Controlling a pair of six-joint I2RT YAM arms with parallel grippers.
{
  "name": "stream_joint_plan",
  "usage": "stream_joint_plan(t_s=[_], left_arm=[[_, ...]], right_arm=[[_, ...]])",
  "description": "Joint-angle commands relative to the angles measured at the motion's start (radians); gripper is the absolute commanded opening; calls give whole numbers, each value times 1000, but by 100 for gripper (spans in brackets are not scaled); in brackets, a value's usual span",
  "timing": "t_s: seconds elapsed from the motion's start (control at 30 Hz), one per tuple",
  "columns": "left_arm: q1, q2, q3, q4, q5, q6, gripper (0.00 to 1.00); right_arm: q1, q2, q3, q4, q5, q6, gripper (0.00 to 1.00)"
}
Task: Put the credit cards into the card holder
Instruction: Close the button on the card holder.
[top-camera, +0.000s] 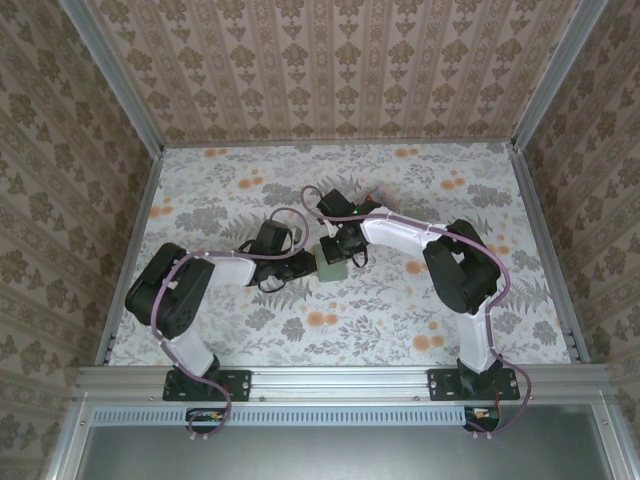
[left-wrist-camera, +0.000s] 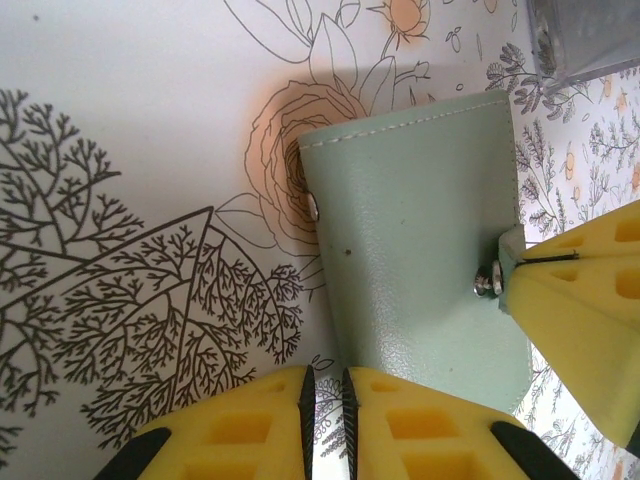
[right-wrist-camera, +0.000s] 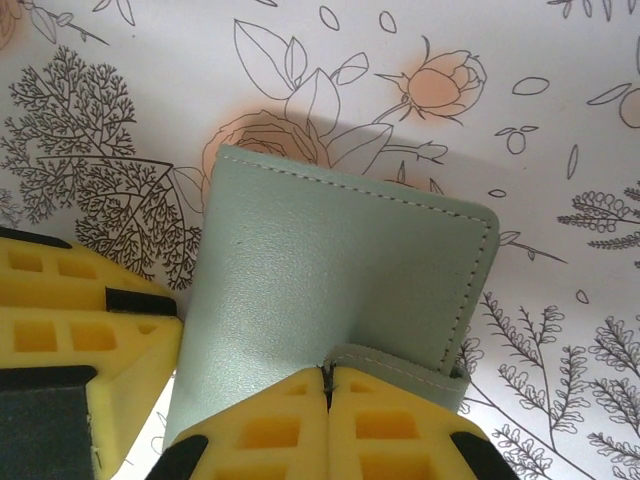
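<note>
Card holder (top-camera: 328, 264) lies closed on the floral table (top-camera: 400, 330), its pale green outside up, with both grippers meeting at it. Right gripper (right-wrist-camera: 327, 375) is clenched on it: in its own wrist view the yellow fingertips press together over a folded flap (right-wrist-camera: 400, 365) at the card holder's near edge. From the left wrist, the same gripper (left-wrist-camera: 520, 260) bites the card holder's (left-wrist-camera: 420, 230) right edge just beside a small metal snap (left-wrist-camera: 487, 282). Left gripper (left-wrist-camera: 325, 385) sits at the card holder's near left corner, its fingers almost together with a thin slit between them. I cannot tell whether that slit nips the edge or merely touches it. From above, the left gripper (top-camera: 308, 264) is just left of the card holder and the right gripper (top-camera: 345, 250) is over its far part.
</note>
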Motion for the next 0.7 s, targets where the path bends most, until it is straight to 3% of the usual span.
stream_joint_plan(t_s=[0.0, 0.23, 0.43, 0.67], left_arm=[[-20, 46, 15, 2, -1, 5, 19], [-20, 49, 15, 2, -3, 7, 19], [-20, 53, 19, 3, -1, 7, 19], [-22, 48, 16, 4, -1, 8, 19]], right_arm=[[7, 25, 21, -52, 64, -3, 1], [12, 19, 24, -60, 37, -18, 1], [14, 1, -3, 0, -66, 2, 1], [14, 31, 27, -41, -27, -3, 1]])
